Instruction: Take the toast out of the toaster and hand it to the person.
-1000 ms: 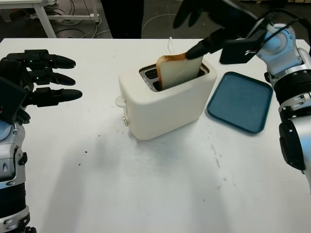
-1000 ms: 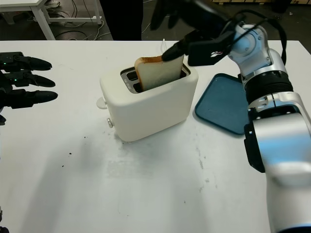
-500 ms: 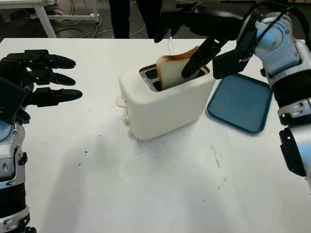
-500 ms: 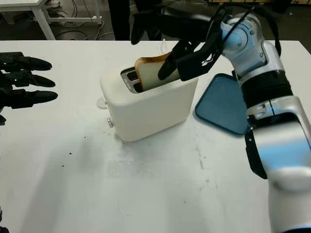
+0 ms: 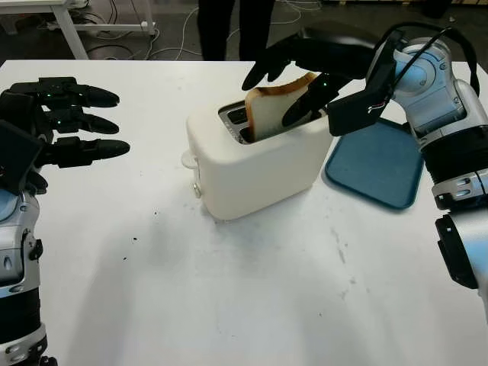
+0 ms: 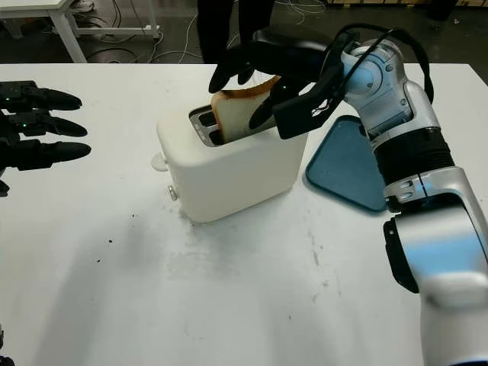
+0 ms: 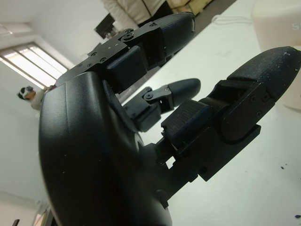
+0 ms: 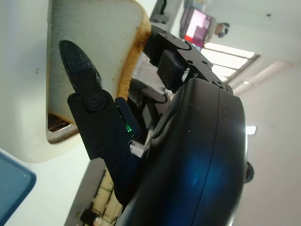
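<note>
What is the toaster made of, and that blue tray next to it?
The toaster looks like smooth matte plastic: cream, rounded, without metallic shine, though painted metal is possible. The blue tray also looks like plastic: one even colour, with a soft moulded rim.

One toaster (image 5: 259, 164), one slice of toast (image 5: 276, 107), one blue tray (image 5: 377, 160), two robot hands, left hand (image 5: 57, 122) and right hand (image 5: 309, 72), on one tabletop (image 5: 229, 290).
</note>
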Robot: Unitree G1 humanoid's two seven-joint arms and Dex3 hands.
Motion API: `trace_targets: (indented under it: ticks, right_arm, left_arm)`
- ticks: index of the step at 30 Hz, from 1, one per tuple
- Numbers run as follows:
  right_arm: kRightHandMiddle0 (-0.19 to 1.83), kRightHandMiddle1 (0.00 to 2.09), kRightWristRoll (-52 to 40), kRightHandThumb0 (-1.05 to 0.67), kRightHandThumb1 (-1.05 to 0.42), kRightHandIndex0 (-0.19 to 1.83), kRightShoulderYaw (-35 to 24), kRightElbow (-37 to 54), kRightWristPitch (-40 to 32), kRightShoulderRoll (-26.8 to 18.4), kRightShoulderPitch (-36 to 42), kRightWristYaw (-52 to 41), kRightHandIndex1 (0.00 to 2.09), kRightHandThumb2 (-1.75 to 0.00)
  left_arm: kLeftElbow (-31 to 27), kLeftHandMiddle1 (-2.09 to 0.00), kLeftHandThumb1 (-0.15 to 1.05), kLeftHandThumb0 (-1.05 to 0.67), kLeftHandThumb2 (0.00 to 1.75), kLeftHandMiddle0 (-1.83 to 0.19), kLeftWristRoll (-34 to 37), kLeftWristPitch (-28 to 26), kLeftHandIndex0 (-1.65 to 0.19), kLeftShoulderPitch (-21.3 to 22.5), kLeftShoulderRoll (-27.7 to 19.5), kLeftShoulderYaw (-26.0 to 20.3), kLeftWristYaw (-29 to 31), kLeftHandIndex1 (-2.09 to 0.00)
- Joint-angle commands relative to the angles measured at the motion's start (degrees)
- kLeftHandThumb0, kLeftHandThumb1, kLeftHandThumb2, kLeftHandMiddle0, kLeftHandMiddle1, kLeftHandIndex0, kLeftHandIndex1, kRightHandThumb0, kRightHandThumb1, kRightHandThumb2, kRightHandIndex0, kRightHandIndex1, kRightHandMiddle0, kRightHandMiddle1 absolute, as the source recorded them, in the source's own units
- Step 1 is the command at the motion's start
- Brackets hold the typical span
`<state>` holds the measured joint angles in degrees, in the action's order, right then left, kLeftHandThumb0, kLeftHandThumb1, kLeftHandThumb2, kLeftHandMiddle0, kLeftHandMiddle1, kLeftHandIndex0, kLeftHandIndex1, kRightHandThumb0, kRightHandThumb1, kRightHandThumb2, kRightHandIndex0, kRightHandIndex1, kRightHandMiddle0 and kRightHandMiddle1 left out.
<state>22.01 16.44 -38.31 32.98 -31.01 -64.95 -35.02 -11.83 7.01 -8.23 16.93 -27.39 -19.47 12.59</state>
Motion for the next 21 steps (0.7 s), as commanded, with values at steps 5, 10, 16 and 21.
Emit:
trace_targets:
  ticks: [5,10,16,21]
  right_arm:
    - [0.78,0.28,3.55,-0.33,-0.68,0.69,0.69,0.60,0.69,0.00,1.30,4.69,0.63,0.00]
    - [0.85,0.27,5.61,-0.35,-0.68,0.74,1.05,1.03,0.28,-0.19,1.45,6.71,0.66,0.00]
    - [1.04,0.25,7.05,-0.35,-0.72,0.95,1.44,2.00,-0.72,-0.55,1.57,7.83,1.12,-0.02]
    - [1.31,0.31,11.38,-0.58,-0.89,1.16,2.60,4.22,-0.30,-2.09,1.34,10.27,1.28,-0.03]
  left_arm:
    - [0.44,-0.53,0.35,-1.05,0.00,-1.18,0.46,1.58,-1.16,-0.97,0.42,-0.20,-0.05,-0.36]
    - [0.19,-0.53,0.35,-1.05,0.00,-1.19,0.37,0.93,-1.16,-0.90,0.40,-0.14,-0.29,-0.36]
    - [0.51,-0.53,0.35,-1.05,0.00,-1.18,0.53,1.22,-1.16,-0.91,0.51,-0.20,-0.20,-0.36]
    - [0.43,-0.53,0.34,-1.04,0.00,-1.18,0.59,1.05,-1.16,-0.98,0.56,-0.23,-0.26,-0.36]
